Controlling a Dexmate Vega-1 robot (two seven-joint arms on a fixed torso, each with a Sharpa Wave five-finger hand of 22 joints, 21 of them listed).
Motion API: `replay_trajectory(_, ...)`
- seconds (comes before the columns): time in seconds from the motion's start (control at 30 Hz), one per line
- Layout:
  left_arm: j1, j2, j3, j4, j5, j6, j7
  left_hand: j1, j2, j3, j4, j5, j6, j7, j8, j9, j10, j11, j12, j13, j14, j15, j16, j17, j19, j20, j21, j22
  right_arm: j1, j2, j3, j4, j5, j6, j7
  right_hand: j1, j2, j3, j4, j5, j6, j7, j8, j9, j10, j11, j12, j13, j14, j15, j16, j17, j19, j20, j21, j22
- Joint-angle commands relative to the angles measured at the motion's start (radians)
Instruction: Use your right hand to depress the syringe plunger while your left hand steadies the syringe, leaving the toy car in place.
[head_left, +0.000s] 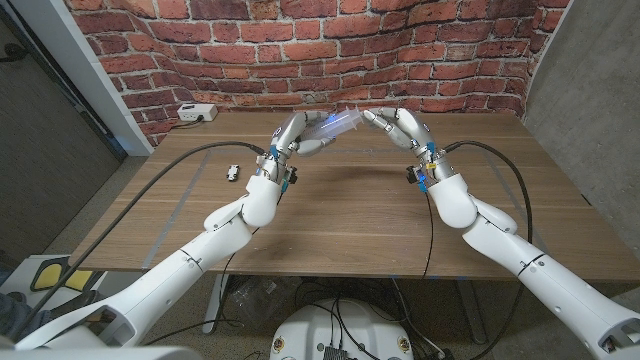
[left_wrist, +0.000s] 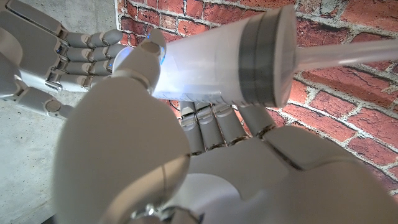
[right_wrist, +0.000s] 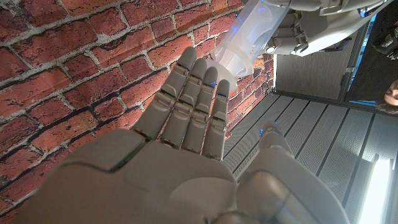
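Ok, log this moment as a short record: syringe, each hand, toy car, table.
syringe: clear barrel with blue glow, held up off the table between the two hands
left hand: grips the syringe barrel, fingers wrapped round it
right hand: fingers at the plunger end; whether it is pressing cannot be told
plunger: grey seal visible inside the barrel, nozzle running out past it
toy car: small, on the wooden table, beside the left arm, untouched
backdrop: brick wall
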Motion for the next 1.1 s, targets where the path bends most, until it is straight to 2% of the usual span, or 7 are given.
replay_trajectory(0.03, 0.010, 0.006, -0.006, -0.009, 0.000, 0.005, 0.005, 0.038, 0.096, 0.106, 0.095, 0.004, 0.076, 0.004, 0.005, 0.006, 0.057, -0.048, 0.003, 0.002, 0.042, -0.059, 0.007, 0.002, -0.001, -0.004, 0.007, 0.002, -0.012, 0.002, 0.011, -0.011, -0.007, -0.009, -0.020, 0.003, 0.005, 0.008, -0.002, -0.003, -0.011, 0.002, -0.002, 0.002, -0.008, -0.003, -0.002, 0.003, -0.008, 0.005, -0.004, 0.003, -0.005, 0.002, -0.006, 0.003)
replay_trajectory(0.63, 0.033, 0.016, -0.018, -0.035, 0.004, 0.018, 0.013, 0.037, 0.096, 0.109, 0.094, 0.005, 0.077, 0.003, 0.004, 0.006, 0.057, -0.048, 0.003, 0.003, 0.043, -0.061, 0.007, 0.002, -0.002, -0.004, 0.009, 0.001, -0.035, 0.000, 0.028, -0.031, -0.013, -0.020, -0.046, 0.009, -0.003, 0.009, -0.007, -0.004, -0.051, 0.007, -0.012, 0.003, -0.043, 0.002, -0.016, 0.003, -0.049, 0.013, -0.015, 0.003, -0.033, 0.010, -0.022, 0.002)
replay_trajectory(0.77, 0.047, 0.023, -0.028, -0.048, 0.008, 0.028, 0.022, 0.036, 0.096, 0.110, 0.095, 0.005, 0.077, 0.005, 0.004, 0.006, 0.056, -0.048, 0.002, 0.002, 0.043, -0.059, 0.007, 0.003, -0.003, -0.004, 0.009, 0.001, -0.040, 0.000, 0.034, -0.035, 0.015, -0.023, -0.034, 0.010, -0.005, 0.010, -0.008, -0.004, -0.073, 0.012, -0.014, 0.004, -0.063, 0.023, -0.022, 0.004, -0.072, 0.024, -0.017, 0.004, -0.052, 0.018, -0.030, 0.002)
replay_trajectory(0.8, 0.049, 0.024, -0.030, -0.050, 0.008, 0.030, 0.024, 0.036, 0.096, 0.110, 0.095, 0.005, 0.077, 0.005, 0.004, 0.006, 0.057, -0.048, 0.002, 0.002, 0.044, -0.058, 0.007, 0.003, -0.003, -0.004, 0.010, 0.001, -0.040, 0.001, 0.036, -0.033, 0.022, -0.020, -0.034, 0.010, -0.005, 0.010, -0.008, -0.004, -0.078, 0.016, -0.013, 0.004, -0.074, 0.040, -0.025, 0.004, -0.077, 0.028, -0.016, 0.004, -0.055, 0.022, -0.032, 0.002)
replay_trajectory(0.9, 0.056, 0.030, -0.038, -0.058, 0.007, 0.038, 0.027, 0.036, 0.095, 0.110, 0.095, 0.005, 0.077, 0.005, 0.003, 0.006, 0.057, -0.049, 0.002, 0.002, 0.044, -0.060, 0.007, 0.003, -0.003, -0.004, 0.010, 0.001, -0.042, 0.004, 0.042, -0.030, 0.041, -0.017, -0.033, 0.011, -0.007, 0.010, -0.008, -0.004, -0.097, 0.016, -0.017, 0.004, -0.083, 0.038, -0.026, 0.004, -0.088, 0.038, -0.016, 0.004, -0.065, 0.028, -0.036, 0.002)
replay_trajectory(0.97, 0.058, 0.035, -0.042, -0.063, 0.010, 0.042, 0.028, 0.036, 0.096, 0.110, 0.095, 0.005, 0.078, 0.005, 0.003, 0.006, 0.057, -0.049, 0.001, 0.002, 0.044, -0.060, 0.007, 0.003, -0.003, -0.004, 0.010, 0.001, -0.044, 0.005, 0.047, -0.031, 0.041, -0.021, -0.037, 0.011, -0.008, 0.011, -0.008, -0.004, -0.113, 0.018, -0.019, 0.005, -0.091, 0.049, -0.027, 0.004, -0.098, 0.044, -0.017, 0.005, -0.068, 0.030, -0.038, 0.002)
replay_trajectory(1.1, 0.065, 0.043, -0.054, -0.067, 0.008, 0.045, 0.035, 0.035, 0.095, 0.111, 0.095, 0.005, 0.078, 0.005, 0.003, 0.006, 0.058, -0.050, 0.002, 0.002, 0.044, -0.058, 0.007, 0.002, -0.003, -0.004, 0.011, 0.002, -0.065, -0.008, 0.063, -0.088, 0.043, -0.117, -0.003, 0.010, -0.012, 0.009, -0.008, -0.005, -0.146, 0.015, -0.021, 0.005, -0.124, 0.055, -0.033, 0.005, -0.124, 0.057, -0.019, 0.005, -0.085, 0.037, -0.044, 0.001)
